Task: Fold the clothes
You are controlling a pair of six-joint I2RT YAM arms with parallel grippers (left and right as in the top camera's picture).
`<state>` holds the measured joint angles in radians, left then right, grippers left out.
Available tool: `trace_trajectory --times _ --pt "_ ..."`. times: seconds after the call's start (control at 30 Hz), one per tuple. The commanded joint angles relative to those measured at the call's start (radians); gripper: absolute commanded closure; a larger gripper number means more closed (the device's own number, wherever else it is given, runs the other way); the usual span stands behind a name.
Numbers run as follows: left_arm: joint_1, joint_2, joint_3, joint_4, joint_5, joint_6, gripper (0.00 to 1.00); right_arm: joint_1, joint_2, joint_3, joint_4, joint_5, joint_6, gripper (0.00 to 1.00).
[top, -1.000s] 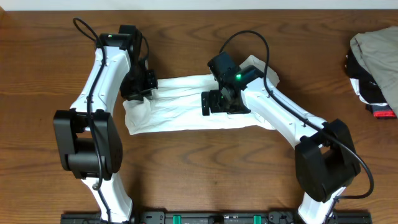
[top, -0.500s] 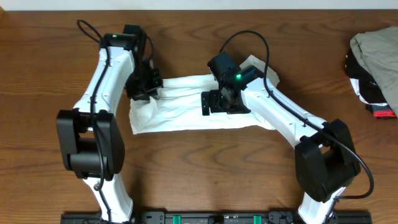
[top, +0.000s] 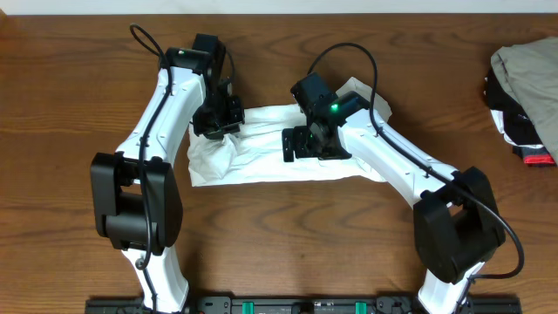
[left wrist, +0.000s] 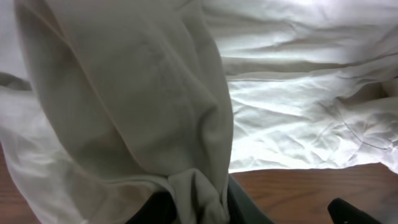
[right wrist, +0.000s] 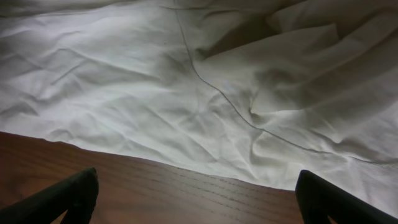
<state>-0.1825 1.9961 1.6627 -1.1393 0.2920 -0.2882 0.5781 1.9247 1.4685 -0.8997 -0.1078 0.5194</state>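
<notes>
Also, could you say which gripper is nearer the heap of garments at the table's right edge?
Right. The right gripper is over the middle of the white T-shirt, left of the heap; the left gripper is farther off, at the shirt's left end.

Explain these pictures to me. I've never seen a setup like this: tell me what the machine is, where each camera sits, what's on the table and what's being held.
These are two white robot arms at a wooden table, each ending in a two-finger gripper. One picture looks down from above; the other two come from cameras on the wrists. A wrinkled white T-shirt lies on the table, with a heap of other garments at the overhead view's right edge. The left gripper appears to pinch a bunch of the T-shirt; the right gripper hangs open above it, holding nothing.
</notes>
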Motion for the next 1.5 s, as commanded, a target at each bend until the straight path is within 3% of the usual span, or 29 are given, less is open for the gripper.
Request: trace_trajectory --times 0.0,0.63,0.83,0.93,1.03,1.17,1.2,1.23,1.27,1.3,1.47 --pt "0.001 -0.011 -0.007 0.005 0.011 0.001 0.67 -0.003 -0.006 -0.006 -0.001 0.007 0.015 0.01" --pt "-0.057 -0.012 -0.005 0.07 0.026 -0.003 0.65 -0.001 -0.006 -0.006 0.005 0.007 0.016 0.01" --pt "0.041 -0.012 -0.004 -0.028 -0.116 -0.041 0.65 -0.001 -0.006 -0.007 -0.005 0.006 0.015 0.01" --pt "0.133 -0.012 -0.004 -0.035 -0.17 -0.135 0.65 -0.001 -0.006 -0.007 0.01 -0.013 0.014 0.01" --pt "0.242 -0.012 -0.004 -0.032 -0.164 -0.196 0.65 0.002 -0.006 -0.006 0.074 -0.163 -0.11 0.02" --pt "0.365 -0.012 -0.004 -0.039 -0.143 -0.192 0.65 0.024 -0.006 -0.006 0.202 -0.467 -0.304 0.2" --pt "0.383 -0.012 -0.004 -0.039 -0.143 -0.192 0.65 0.031 -0.006 -0.006 0.235 -0.512 -0.304 0.3" --pt "0.405 -0.012 -0.004 -0.042 -0.144 -0.192 0.65 0.039 -0.006 -0.006 0.269 -0.544 -0.299 0.54" --pt "0.422 -0.012 -0.004 -0.044 -0.144 -0.193 0.65 0.05 -0.006 -0.006 0.309 -0.567 -0.266 0.69" --pt "0.437 -0.012 -0.004 -0.047 -0.144 -0.192 0.64 0.061 -0.006 -0.006 0.338 -0.566 -0.224 0.71" --pt "0.492 -0.012 -0.004 -0.05 -0.189 -0.192 0.28 0.145 -0.006 -0.006 0.467 -0.496 -0.069 0.76"
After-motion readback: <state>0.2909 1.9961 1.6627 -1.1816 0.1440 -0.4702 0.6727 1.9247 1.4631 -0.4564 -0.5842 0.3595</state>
